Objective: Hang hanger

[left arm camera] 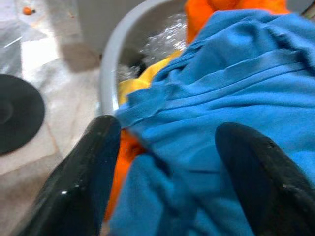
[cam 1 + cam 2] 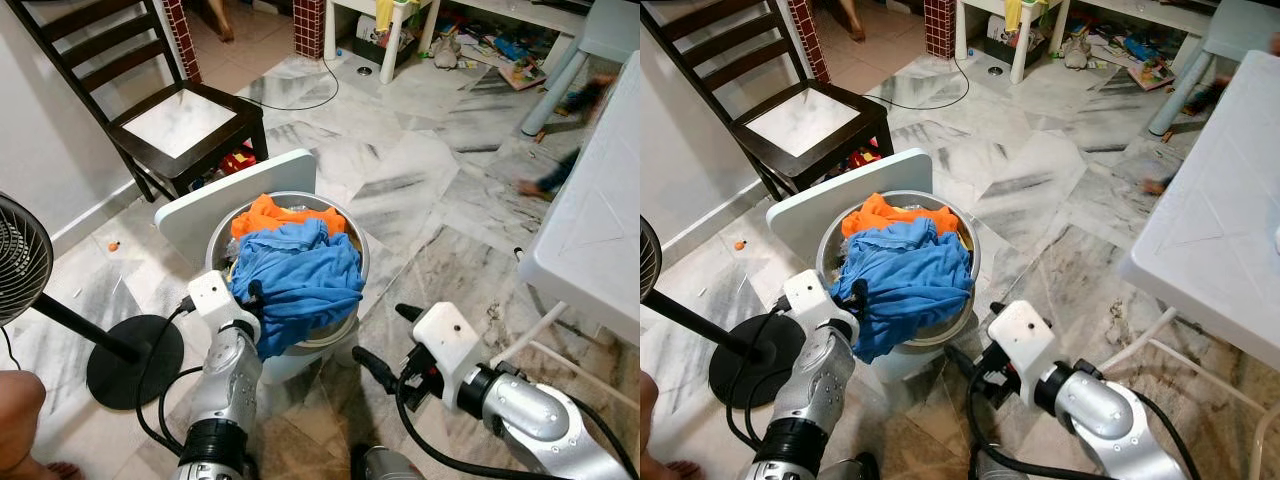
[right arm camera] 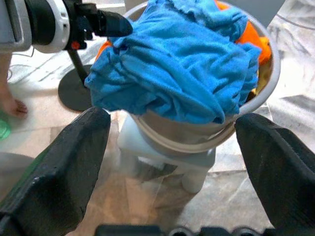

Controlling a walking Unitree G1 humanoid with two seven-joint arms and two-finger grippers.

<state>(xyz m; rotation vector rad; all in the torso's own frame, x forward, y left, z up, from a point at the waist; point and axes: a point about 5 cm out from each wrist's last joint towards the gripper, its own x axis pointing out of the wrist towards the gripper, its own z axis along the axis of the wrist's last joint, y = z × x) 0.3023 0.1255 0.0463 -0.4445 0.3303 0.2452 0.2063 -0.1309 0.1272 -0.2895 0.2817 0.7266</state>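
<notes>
Marble floor; dark chair at 11 o'clock, black fan base at 8 o'clock, white desk at 3 o'clock. Centre: grey basket on a white stool, heaped with blue cloth over orange cloth. Left tool was spread, fingers against the blue cloth. Right tool was spread, empty, just beside the basket at 5 o'clock. No hanger could be made out. Judged step: fetching a garment; next, pinch and lift the blue cloth.
</notes>
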